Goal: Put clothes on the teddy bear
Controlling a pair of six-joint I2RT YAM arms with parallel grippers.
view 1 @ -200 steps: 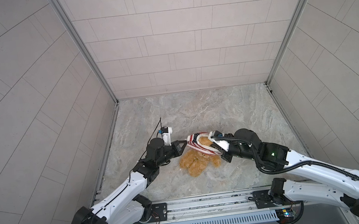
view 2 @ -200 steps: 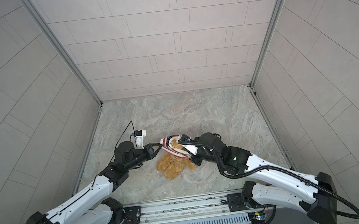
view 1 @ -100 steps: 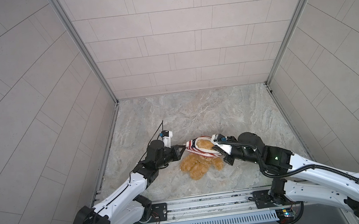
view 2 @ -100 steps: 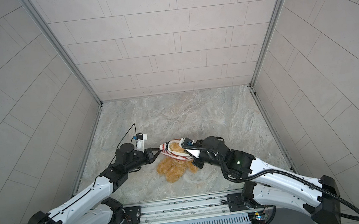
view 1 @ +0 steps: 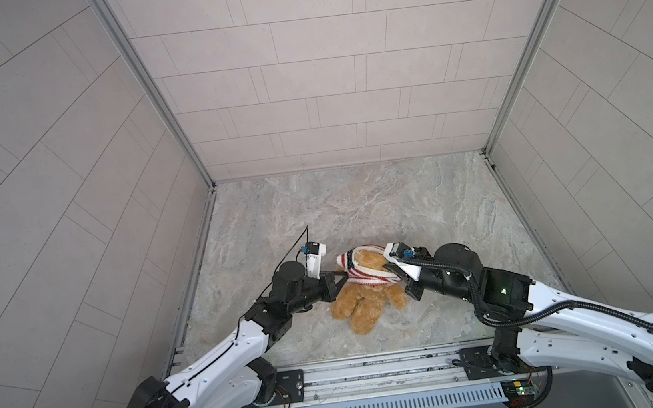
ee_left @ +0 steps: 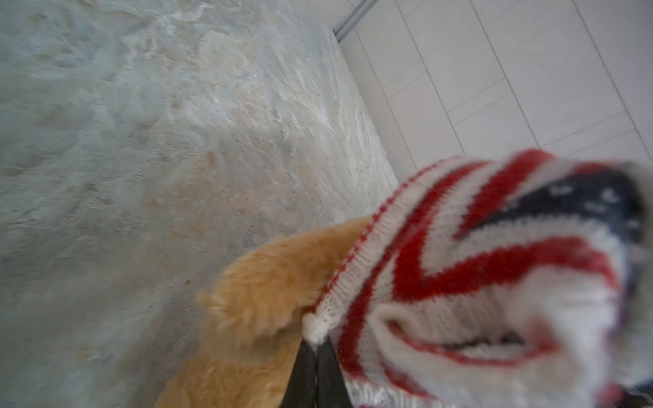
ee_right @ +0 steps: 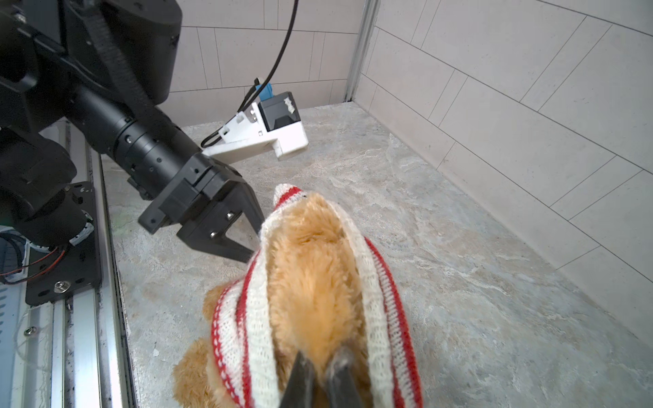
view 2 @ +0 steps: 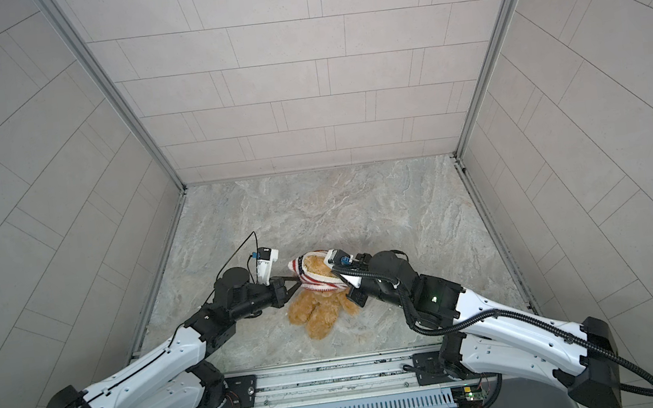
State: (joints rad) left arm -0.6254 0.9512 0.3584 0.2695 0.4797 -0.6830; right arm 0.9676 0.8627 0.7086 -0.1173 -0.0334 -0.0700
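Red-and-white knit sweater [view 1: 357, 275], navy starred patch on one side, sits over the head of the teddy bear [view 1: 364, 307] like a hood, with the hem stretched wide around head and shoulders. The bear lies on the grey stone-look tabletop [view 1: 359, 209], front middle, between the two arms, legs pointing at the front rail [view 1: 377, 369].

Our left gripper [ee_left: 315, 348] is pinched closed on the hem's edge on its side. The right gripper [ee_right: 319, 371] is closed nearly tight at the opposite edge. We judge it has knit between the tips, though fur shows there too.

Why held so: two grips on opposite sides hold the opening spread, so the soft head can pass through without the knit folding in. Both robot arms come in low from either side, which leaves the bear's body free below.

Step, as we judge it: pulling the sweater down over the head. The bear's limbs show bare below the hem, so the sleeves are not yet done. Risk: the light bear lifts or slides with the pull instead of the knit moving.
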